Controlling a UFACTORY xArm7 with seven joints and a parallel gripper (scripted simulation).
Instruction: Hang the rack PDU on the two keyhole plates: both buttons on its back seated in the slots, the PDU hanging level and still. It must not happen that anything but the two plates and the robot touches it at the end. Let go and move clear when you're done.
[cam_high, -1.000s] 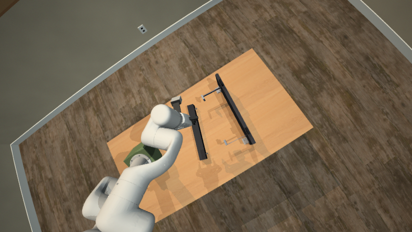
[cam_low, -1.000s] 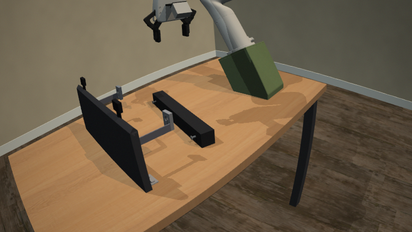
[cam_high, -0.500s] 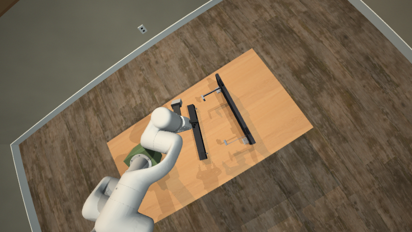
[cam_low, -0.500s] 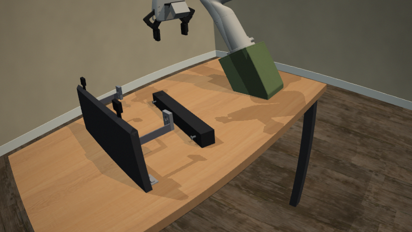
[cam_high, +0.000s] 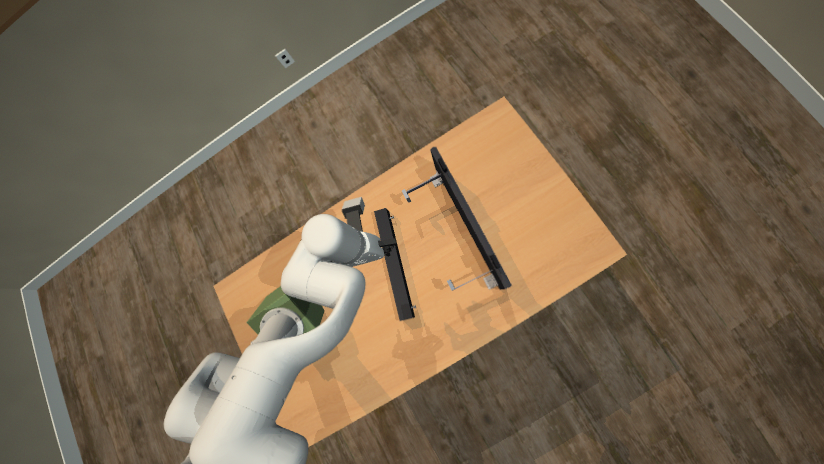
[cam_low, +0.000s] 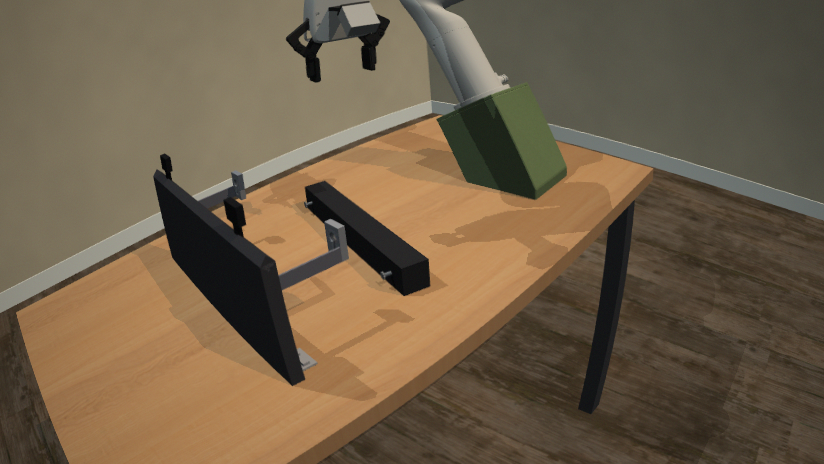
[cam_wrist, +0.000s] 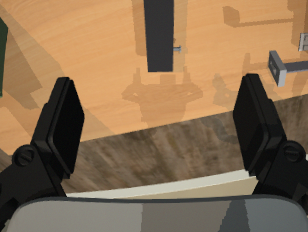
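The rack PDU (cam_low: 367, 236) is a long black bar lying flat on the wooden table, with small metal buttons on the side that faces the panel; it also shows from above (cam_high: 394, 263) and in the wrist view (cam_wrist: 158, 15). A black upright panel (cam_low: 222, 275) carries two grey arms, each ending in a keyhole plate: the nearer plate (cam_low: 336, 237) stands close beside the PDU, the farther plate (cam_low: 237, 185) stands behind. My gripper (cam_low: 340, 63) is open and empty, high above the far end of the PDU. In the wrist view its fingers frame the table edge.
The arm's green base block (cam_low: 500, 141) stands at the table's far corner. The black panel (cam_high: 467, 221) runs parallel to the PDU with the two arms between them. One keyhole arm end (cam_wrist: 280, 66) shows at the right in the wrist view.
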